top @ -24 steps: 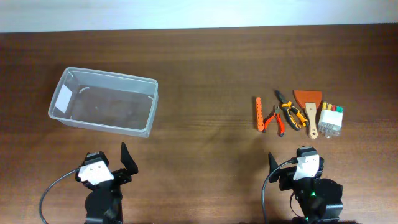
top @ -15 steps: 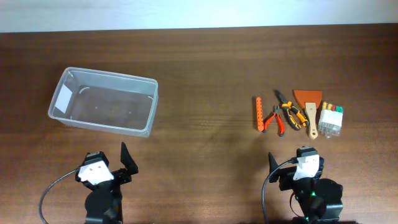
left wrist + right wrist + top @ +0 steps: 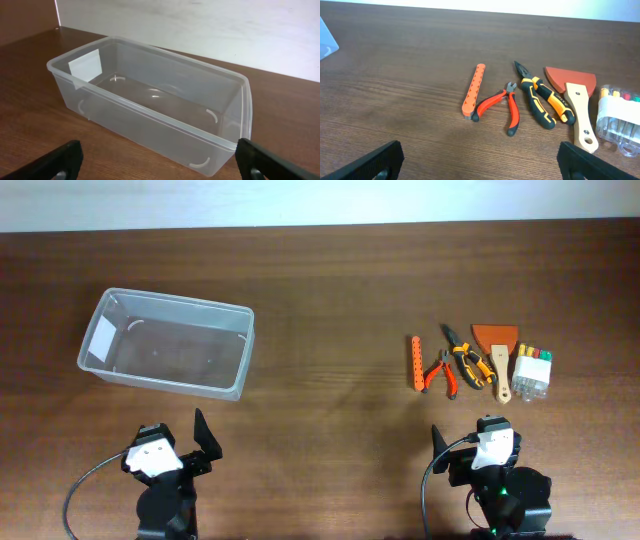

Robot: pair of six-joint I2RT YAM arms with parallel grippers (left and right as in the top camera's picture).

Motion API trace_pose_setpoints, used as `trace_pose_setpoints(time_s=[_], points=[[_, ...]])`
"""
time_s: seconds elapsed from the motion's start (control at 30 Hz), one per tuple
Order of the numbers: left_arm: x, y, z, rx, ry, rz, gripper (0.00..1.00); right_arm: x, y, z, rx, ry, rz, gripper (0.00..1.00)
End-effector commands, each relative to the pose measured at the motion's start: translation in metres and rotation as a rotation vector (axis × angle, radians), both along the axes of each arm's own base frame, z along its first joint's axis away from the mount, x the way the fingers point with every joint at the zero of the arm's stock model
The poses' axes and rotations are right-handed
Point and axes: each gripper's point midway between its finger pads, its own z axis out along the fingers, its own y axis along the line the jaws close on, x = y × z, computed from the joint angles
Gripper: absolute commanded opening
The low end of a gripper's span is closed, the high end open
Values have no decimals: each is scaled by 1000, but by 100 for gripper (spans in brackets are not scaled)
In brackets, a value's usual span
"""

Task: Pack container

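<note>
Nothing moved: one container [image 3: 150, 127], two pliers [image 3: 496, 101] [image 3: 543, 99], one scraper [image 3: 572, 82], one strip [image 3: 473, 90], one bit box [image 3: 619, 124]; left claw [image 3: 162, 162], right claw [image 3: 480, 160] spread.

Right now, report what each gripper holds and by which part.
Nothing is held. The left gripper and right gripper are both empty, jaws open; the container sits untouched.

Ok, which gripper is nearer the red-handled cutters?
Right. The right gripper sits close in front of the red-handled cutters; the left gripper is far off sideways, facing the container.
</note>
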Motion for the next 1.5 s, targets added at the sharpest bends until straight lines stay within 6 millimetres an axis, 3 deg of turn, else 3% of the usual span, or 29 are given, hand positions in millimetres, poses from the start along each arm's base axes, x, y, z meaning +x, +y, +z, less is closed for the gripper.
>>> trace_pose_setpoints(time_s=[0.0,0.2,0.27,0.63,0.9,0.93,1.07,1.17,1.27,1.33,1.47], points=[[0,-1,-1,9,2,-3,99,0,2,0,10,-7,9,99],[0,-1,-1,9,2,-3,99,0,2,1,11,-10,11,98],[0,-1,-1,9,2,-3,99,-2,11,1,58,-2,50,98],[0,-1,-1,9,2,-3,99,-1,26,26,86,-76,132,98],[0,-1,-1,9,2,-3,99,2,22,100,-9,-70,141,98],[0,-1,-1,9,2,-3,99,10,17,123,-29,-11,116,98],[0,-1,-1,9,2,-3,99,33,11,175,-81,110,61,98],[0,-1,-1,9,2,-3,99,54,34,218,-96,157,134,99],[0,-1,-1,9,2,-3,99,66,84,252,3,205,313,99],[0,0,-1,9,2,-3,99,69,105,257,49,254,385,99],[0,-1,-1,9,2,-3,99,109,147,263,202,289,430,99]])
